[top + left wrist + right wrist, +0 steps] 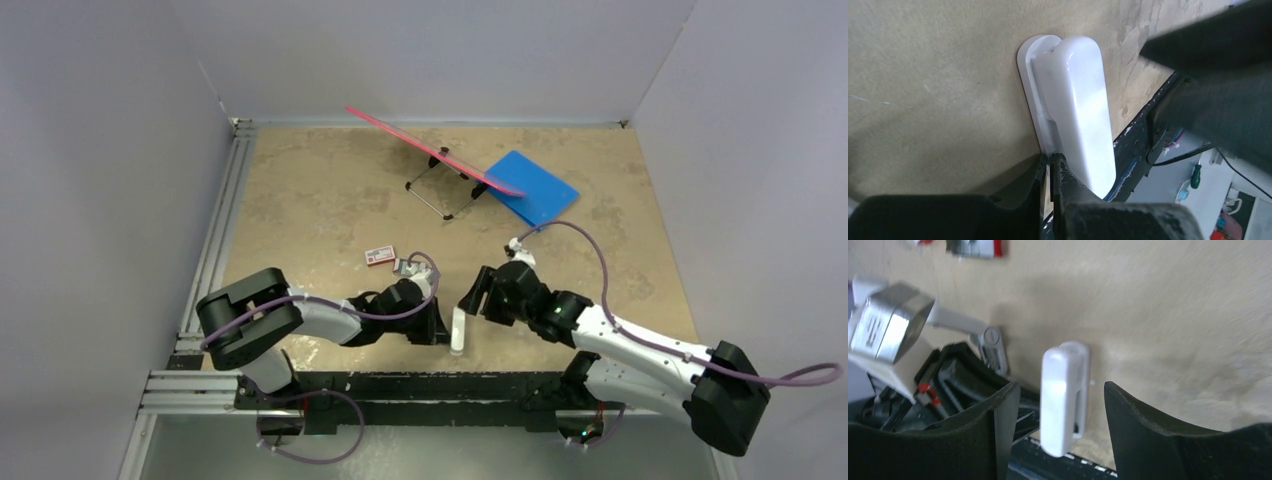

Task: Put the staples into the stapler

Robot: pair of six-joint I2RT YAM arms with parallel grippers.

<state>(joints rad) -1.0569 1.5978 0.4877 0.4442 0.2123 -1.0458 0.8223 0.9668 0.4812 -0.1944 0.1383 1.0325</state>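
A white bar-shaped stapler (pixel 458 331) lies near the table's front edge. In the left wrist view my left gripper (pixel 1050 162) is shut on the thin lower edge of the stapler (pixel 1075 110). My right gripper (pixel 474 296) is open just above and right of it. In the right wrist view the stapler (pixel 1063 390) stands between my right gripper's (pixel 1060 386) spread fingers, touching neither. The red-and-white staple box (pixel 379 256) lies on the table behind my left arm, with a small grey block of staples (pixel 406 267) beside it. Both show at the top edge of the right wrist view (pixel 975 247).
A pink board on a black wire stand (pixel 440 160) and a blue sheet (pixel 535 186) sit at the back. An aluminium rail (pixel 215 235) runs along the left side. The black frame (pixel 400 385) borders the front edge by the stapler.
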